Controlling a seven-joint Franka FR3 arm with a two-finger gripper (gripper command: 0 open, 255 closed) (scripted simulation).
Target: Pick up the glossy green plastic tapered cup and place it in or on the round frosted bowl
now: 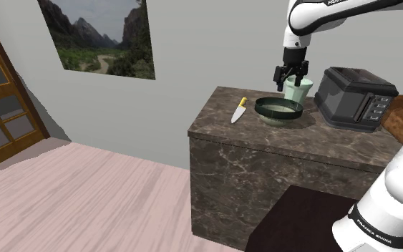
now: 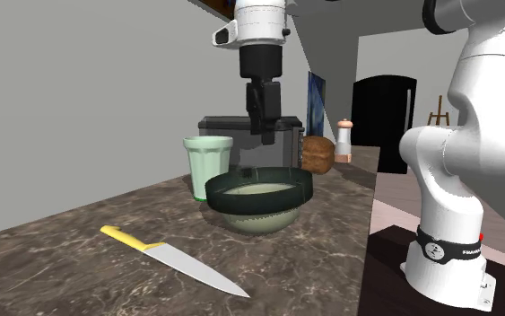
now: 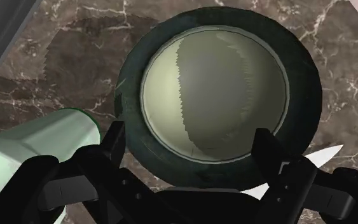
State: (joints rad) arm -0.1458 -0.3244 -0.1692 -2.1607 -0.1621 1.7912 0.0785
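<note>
End effector [image 1: 291,79] near cup [image 1: 298,93] and bowl [image 1: 278,112]

Shoulder view looks down from afar, second low and close, wrist overhead; all share the bowl [image 1: 278,119].

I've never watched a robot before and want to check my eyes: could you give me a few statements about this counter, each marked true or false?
1. The cup stands upright on the counter, next to the bowl. True.
2. The jaws are clamped on the cup. False: they are open and hold nothing.
3. The knife lies inside the bowl. False: it lies flat on the counter, apart from the bowl.
4. The bowl has nothing in it. True.
</note>
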